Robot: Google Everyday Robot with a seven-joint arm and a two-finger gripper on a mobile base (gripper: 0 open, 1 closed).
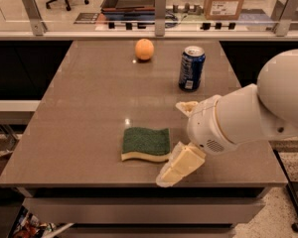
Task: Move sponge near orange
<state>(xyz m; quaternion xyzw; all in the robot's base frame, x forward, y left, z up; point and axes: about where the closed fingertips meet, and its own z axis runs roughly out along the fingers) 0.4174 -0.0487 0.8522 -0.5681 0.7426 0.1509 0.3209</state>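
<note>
The sponge (145,143), dark green on top over pale yellow foam, lies flat near the front of the brown table (84,113). The orange (144,49) sits at the far middle of the table, well away from the sponge. My gripper (173,143) is just right of the sponge, low over the table. It is open and empty, with one cream finger (186,106) behind and the other finger (178,165) in front near the table's front edge. The white arm (258,113) reaches in from the right.
A blue drink can (191,68) stands upright to the right of the orange, behind my gripper. A glass rail with metal posts (160,6) runs along the table's far edge. The floor drops away at the front and right edges.
</note>
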